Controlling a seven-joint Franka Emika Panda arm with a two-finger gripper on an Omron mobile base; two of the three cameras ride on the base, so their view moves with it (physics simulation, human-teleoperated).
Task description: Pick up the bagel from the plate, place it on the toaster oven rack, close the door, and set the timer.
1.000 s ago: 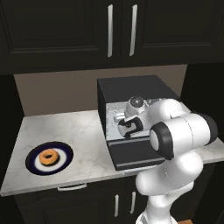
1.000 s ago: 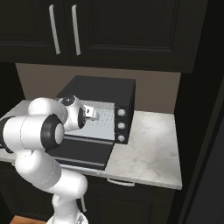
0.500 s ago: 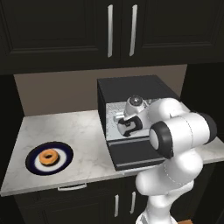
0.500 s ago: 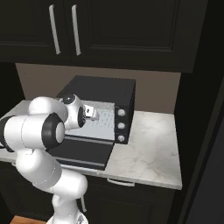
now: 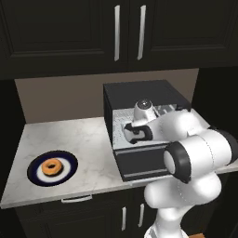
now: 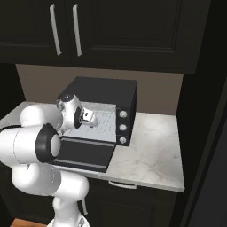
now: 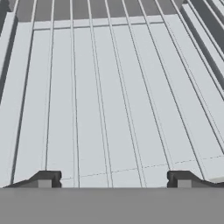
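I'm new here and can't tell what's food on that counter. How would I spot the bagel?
Start at the black toaster oven on the marble counter, then look far left to the round plate with a navy rim near the front edge. The bagel lies at its centre: a small orange-brown ring with a hole, the only warm-coloured thing there.

Marble counter (image 5: 88,148), dark upper cabinets (image 5: 93,32) w/ silver handles (image 5: 117,32), three oven knobs (image 6: 122,127), beige backsplash (image 5: 60,100)

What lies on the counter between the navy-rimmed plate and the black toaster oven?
Nothing: in the left base view, bare marble counter separates the round navy-rimmed plate from the black toaster oven.
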